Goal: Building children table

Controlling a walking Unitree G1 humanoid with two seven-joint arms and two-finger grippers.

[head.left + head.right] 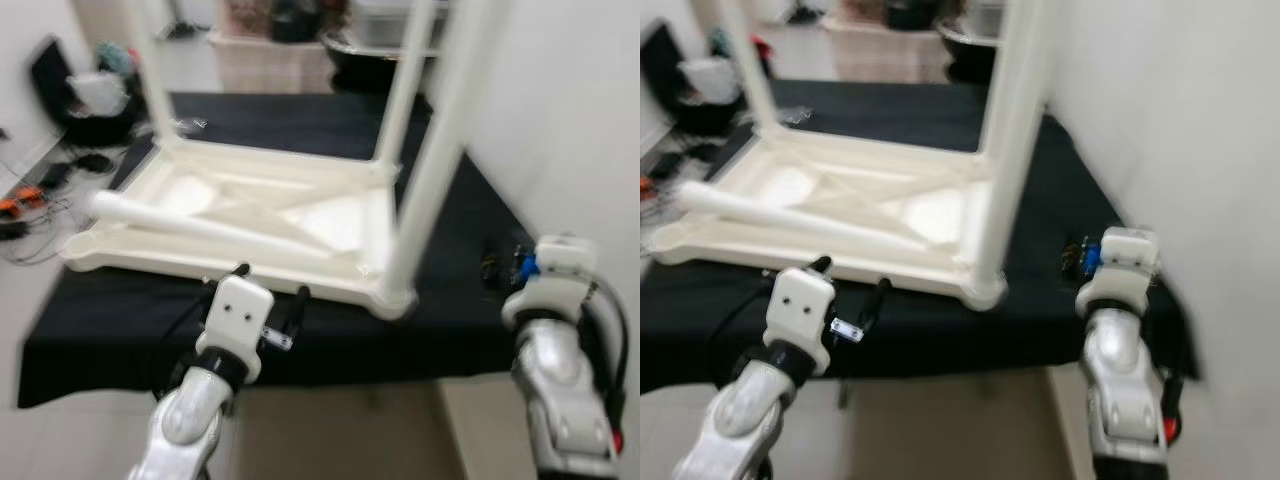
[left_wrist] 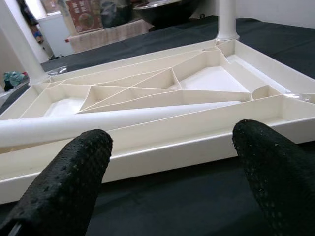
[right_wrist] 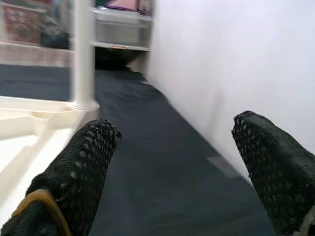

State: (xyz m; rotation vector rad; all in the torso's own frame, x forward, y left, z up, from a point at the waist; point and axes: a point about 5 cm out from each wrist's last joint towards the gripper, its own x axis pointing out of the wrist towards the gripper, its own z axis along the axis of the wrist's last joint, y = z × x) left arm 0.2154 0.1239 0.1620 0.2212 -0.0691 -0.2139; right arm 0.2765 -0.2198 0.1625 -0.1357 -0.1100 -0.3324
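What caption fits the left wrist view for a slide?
Open left gripper facing the upturned white tabletop, a loose table leg lying across its ribbed underside.

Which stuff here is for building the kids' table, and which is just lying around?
For the job:
upturned white tabletop
loose white leg lying across it
fitted legs
left gripper, jaws open, near the tabletop's front edge

Just lying about:
cables on the floor
dark basin behind
cloth-covered stand

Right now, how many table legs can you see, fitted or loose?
4: near-right leg, far-right leg and far-left leg stand fitted; loose leg lies across the upturned tabletop.
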